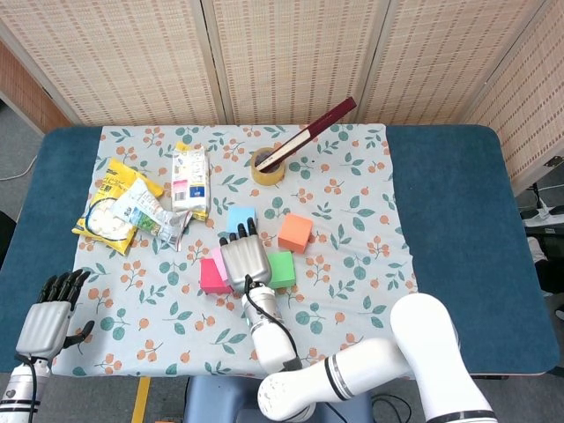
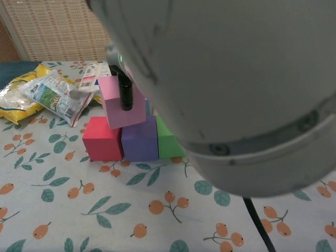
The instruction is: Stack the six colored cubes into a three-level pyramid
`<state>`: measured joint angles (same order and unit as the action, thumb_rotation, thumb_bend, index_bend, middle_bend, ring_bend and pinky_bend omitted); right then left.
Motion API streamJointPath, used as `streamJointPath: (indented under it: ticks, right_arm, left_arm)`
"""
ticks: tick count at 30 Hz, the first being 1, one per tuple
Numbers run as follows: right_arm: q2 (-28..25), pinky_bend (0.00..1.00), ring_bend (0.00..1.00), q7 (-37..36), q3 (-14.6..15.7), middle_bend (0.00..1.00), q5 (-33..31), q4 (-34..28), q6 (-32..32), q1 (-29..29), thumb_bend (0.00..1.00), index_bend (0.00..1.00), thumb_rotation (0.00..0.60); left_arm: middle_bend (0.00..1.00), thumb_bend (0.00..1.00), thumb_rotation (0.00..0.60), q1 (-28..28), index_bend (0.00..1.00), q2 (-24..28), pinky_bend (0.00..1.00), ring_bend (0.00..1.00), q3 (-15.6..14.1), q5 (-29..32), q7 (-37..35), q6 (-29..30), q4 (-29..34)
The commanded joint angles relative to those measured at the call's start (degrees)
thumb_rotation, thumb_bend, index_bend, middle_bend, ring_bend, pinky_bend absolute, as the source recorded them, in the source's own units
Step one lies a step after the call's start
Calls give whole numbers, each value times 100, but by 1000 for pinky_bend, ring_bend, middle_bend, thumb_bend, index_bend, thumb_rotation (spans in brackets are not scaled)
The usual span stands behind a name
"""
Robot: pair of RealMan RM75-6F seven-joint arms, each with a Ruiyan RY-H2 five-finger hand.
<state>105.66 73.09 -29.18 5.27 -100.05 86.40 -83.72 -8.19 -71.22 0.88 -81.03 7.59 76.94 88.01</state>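
Right hand [image 1: 244, 261]: seen from above over the row of cubes, palm down; the pink cube [image 2: 122, 102] is grasped in it, a dark finger [image 2: 126, 93] lying across the cube's near face. Much of the chest view is blocked by the right arm.

Pink cube: held tilted, its lower edge at the tops of the red cube [image 2: 103, 138] and purple cube [image 2: 139, 138]; whether it rests on them cannot be told.

Base row: red, purple and green cube [image 2: 167, 140] set side by side and touching, red at the left, green at the right, partly hidden by the arm.

Blue cube [image 1: 241, 218]: on the cloth just beyond the row. Orange cube [image 1: 295, 233]: to the right of the blue one, apart from the row.

Left hand [image 1: 51, 313]: at the near left table edge, released, fingers extended and slightly apart, nothing in it.

Other items on the floral tablecloth [image 1: 352, 203]: snack bags [image 1: 128, 207] and a white packet [image 1: 189, 179] at the far left; a tape roll [image 1: 269, 166] at the far centre with a dark red stick [image 1: 315, 130] leaning across it.
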Motion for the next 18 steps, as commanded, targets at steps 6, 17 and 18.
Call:
streamJointPath:
  ticks: [6, 17, 18]
  right_arm:
    - [36, 0, 95, -14, -26, 450, -2, 111, -113, 42, 218, 589, 600]
    - [178, 0, 95, 199, -50, 450, 9, 136, 162, -69, 218, 589, 600]
    - [204, 0, 95, 237, -39, 450, 0, 149, 206, -79, 217, 589, 600]
  left_arm:
    - [37, 315, 600, -12, 0, -10, 50, 0, -2, 17, 19, -26, -4]
    - [37, 315, 600, -20, 0, 18, 50, 0, 1, 21, -34, -37, -5]
    - [37, 315, 600, -18, 0, 22, 50, 0, -5, 12, -43, -36, -3]
